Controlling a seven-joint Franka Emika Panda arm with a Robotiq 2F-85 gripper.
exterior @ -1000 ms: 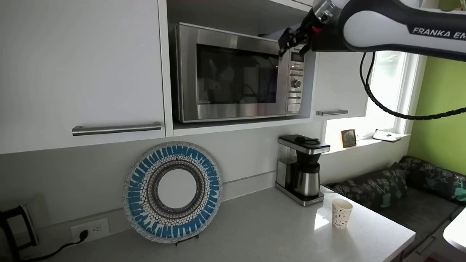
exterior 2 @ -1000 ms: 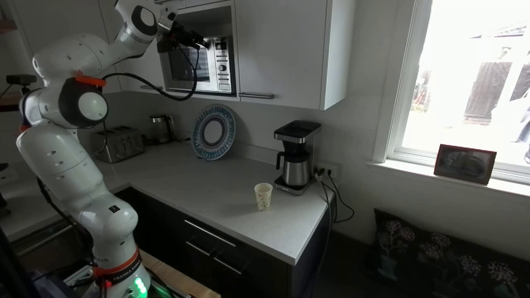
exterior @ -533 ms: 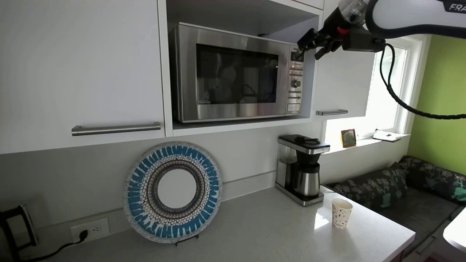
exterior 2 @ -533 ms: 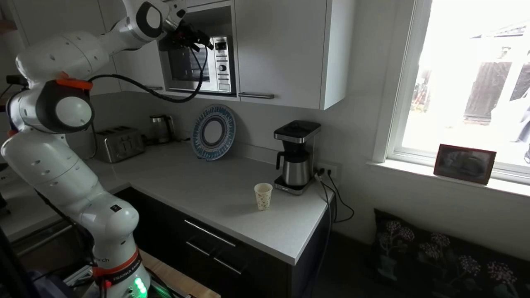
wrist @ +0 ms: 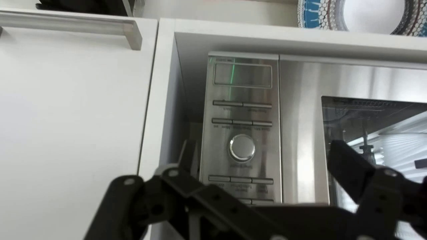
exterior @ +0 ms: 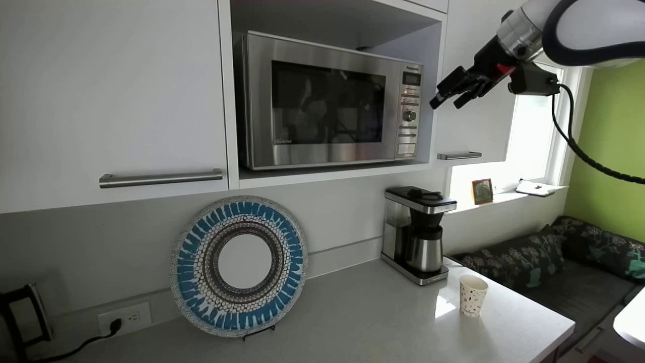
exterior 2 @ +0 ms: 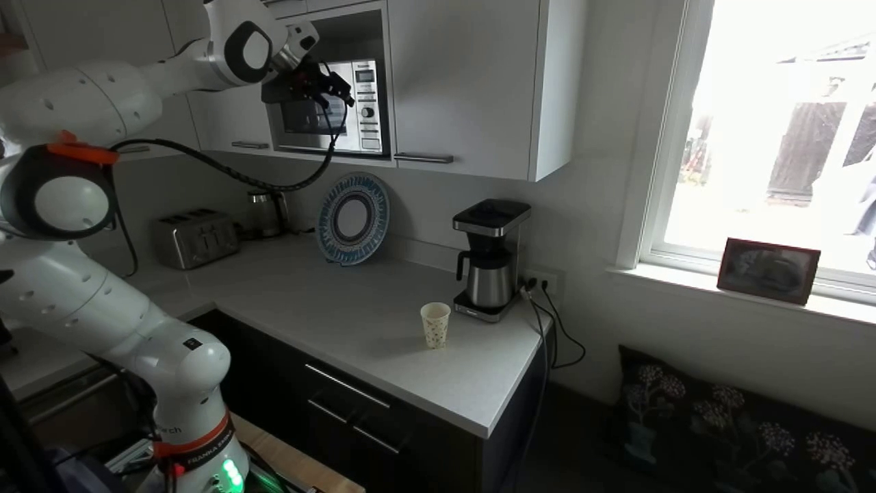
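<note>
We see a white Franka arm (exterior 2: 102, 301) with dark-rimmed joints (exterior 2: 253, 51), orange bands (exterior 2: 82, 152), black cable (exterior 2: 280, 187) and black gripper (exterior: 447, 105).

The gripper (exterior: 447, 104) is retracted from the microwave (exterior: 327, 108) and positioned lower than before. In an exterior view, its outline moves clear of the microwave and exposes the display (exterior: 411, 78) in full. The arm (exterior 2: 89, 294) leans farther back; the black cable (exterior 2: 274, 187) hangs lower.

The fingers (wrist: 347, 166) are black, the microwave (exterior: 330, 103) silver, the cup (exterior: 472, 297) speckled.
</note>
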